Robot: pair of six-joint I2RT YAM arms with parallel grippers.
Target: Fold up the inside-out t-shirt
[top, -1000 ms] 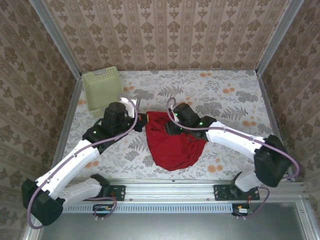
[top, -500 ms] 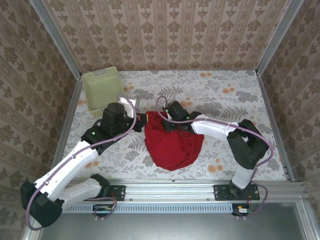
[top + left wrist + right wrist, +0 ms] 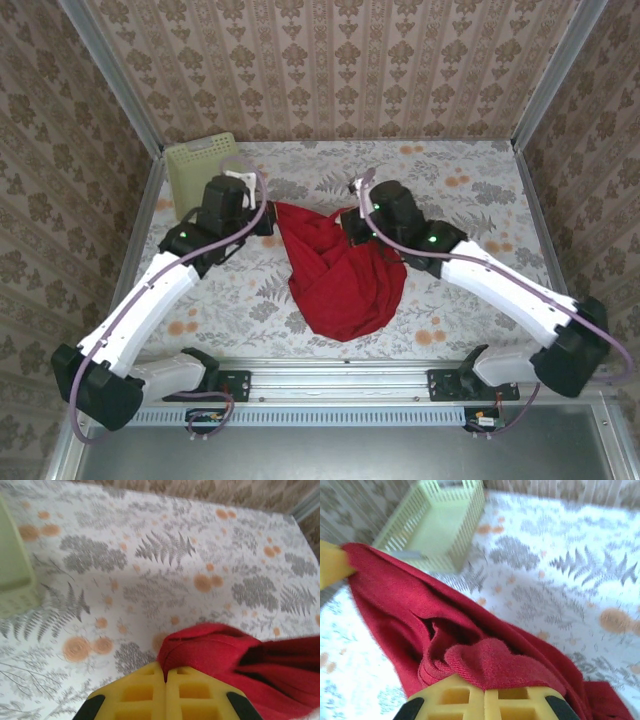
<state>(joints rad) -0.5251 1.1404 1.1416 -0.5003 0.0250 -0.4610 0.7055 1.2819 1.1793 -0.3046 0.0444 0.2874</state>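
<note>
**Desk:** Where is the shirt sitting?

**Me:** I see the red t-shirt [image 3: 340, 285] crumpled mid-table [image 3: 470, 200], toward the near edge. Its far edge is drawn out between my two grippers.

**Desk:** And the grippers themselves?

**Me:** My left gripper [image 3: 272, 218] has its jaws pressed together on the shirt's far-left corner; from the left wrist I see red cloth [image 3: 225, 650] pinched at the tips [image 3: 166, 672]. My right gripper [image 3: 352, 228] is clamped on a bunched fold [image 3: 485, 662] at the far-right edge.

**Desk:** Anything nearby?

**Me:** The pale green basket [image 3: 195, 165] stands in the far-left corner, behind my left arm, apart from the shirt.
</note>
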